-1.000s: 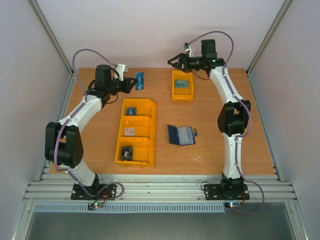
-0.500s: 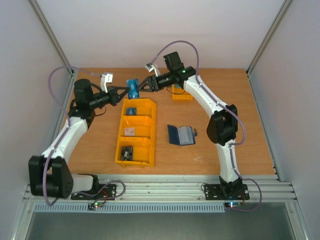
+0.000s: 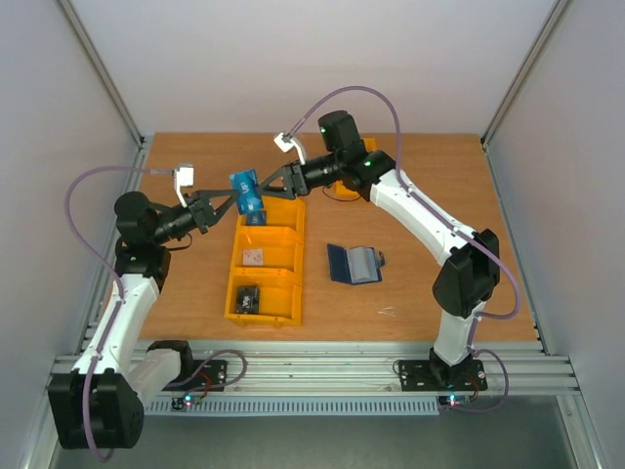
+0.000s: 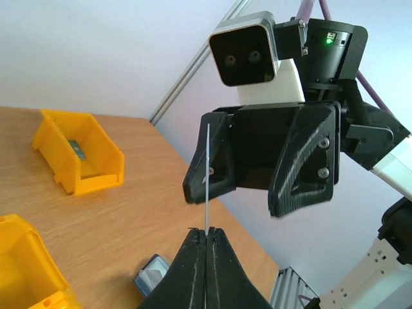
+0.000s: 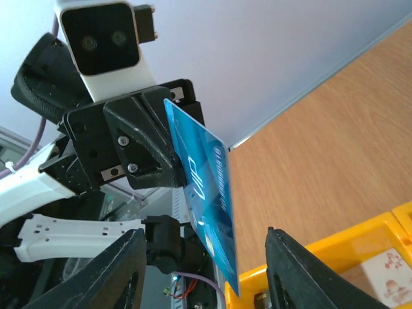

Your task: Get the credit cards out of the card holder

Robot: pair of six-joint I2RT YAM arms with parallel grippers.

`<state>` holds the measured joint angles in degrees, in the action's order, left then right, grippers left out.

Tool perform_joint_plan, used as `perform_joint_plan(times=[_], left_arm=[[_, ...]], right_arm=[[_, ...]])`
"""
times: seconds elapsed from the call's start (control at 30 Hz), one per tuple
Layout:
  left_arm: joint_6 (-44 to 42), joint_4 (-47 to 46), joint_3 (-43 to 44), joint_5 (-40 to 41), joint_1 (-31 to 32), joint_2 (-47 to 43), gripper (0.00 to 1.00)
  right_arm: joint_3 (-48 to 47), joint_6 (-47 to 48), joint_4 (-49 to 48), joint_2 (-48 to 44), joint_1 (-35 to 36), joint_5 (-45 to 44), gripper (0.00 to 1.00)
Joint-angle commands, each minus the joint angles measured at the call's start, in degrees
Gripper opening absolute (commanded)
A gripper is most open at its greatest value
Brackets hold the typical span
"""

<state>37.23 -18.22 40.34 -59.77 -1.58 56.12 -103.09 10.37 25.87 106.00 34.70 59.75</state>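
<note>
Pinching a blue card, its pale lettering unreadable, the left tool; right tool spread open beside it.

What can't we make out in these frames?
- wallet: whether cards are in its pockets; too small in top view, and only a corner shows past the left claw in left wrist view.
- blue card: what its lettering says; edge-on in left wrist view, tiny from top.
- long bin: compartment contents too small in top view.
</note>
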Motion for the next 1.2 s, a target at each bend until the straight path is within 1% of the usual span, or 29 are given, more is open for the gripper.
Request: perform_joint_plan(times=[0.0, 0.13, 0.3, 0.33, 0.43, 0.6, 0.77, 0.83, 1.0, 1.17], left_arm=[[4.9, -7.6, -0.8, -2.6, -0.2, -2.2, 0.00], [6.1, -9.4, -1.4, -3.8, -0.2, -2.7, 0.00], [6.7, -9.3, -1.5, -3.7, -0.1, -1.7, 0.00], [6.9, -9.3, -1.3, -3.6, 0.0, -1.5, 0.00], [7.0, -9.0, -1.1, -3.6, 0.0, -1.1, 0.00], [6.3, -8.5, -1.1, -4.2, 0.0, -0.9, 0.00], [5.8, -8.7, -0.9, -5.4, 0.0, -0.3, 0.00], [5.9, -8.9, -0.8, -5.5, 0.0, -0.2, 0.00], [6.0, -9.0, -0.9, -4.9, 0.0, 0.0, 0.00], [5.9, -7.9, -1.0, -2.9, 0.0, -0.1, 0.00]], right_arm=[[0.3, -1.9, -2.4, -1.6, 3.3, -3.8, 0.47], [0.5, -3.0, -1.8, -1.9, 3.6, -5.0, 0.38], [0.4, -3.4, -1.5, -2.2, 3.6, -5.1, 0.14], [0.2, -3.4, -1.3, -2.1, 3.7, -5.4, 0.12], [-0.3, -3.1, -0.5, -1.9, 3.7, -6.1, 0.12], [-2.9, -2.3, 2.0, -0.2, 3.7, -6.0, 0.18], [-5.8, -0.1, 4.9, 0.2, 3.3, -6.6, 0.18], [-6.0, 0.1, 5.3, 0.0, 3.3, -6.3, 0.15], [-6.0, 0.9, 6.8, 0.2, 3.3, -5.1, 0.02], [-6.2, 1.9, 8.5, 0.2, 3.3, -5.0, 0.01]])
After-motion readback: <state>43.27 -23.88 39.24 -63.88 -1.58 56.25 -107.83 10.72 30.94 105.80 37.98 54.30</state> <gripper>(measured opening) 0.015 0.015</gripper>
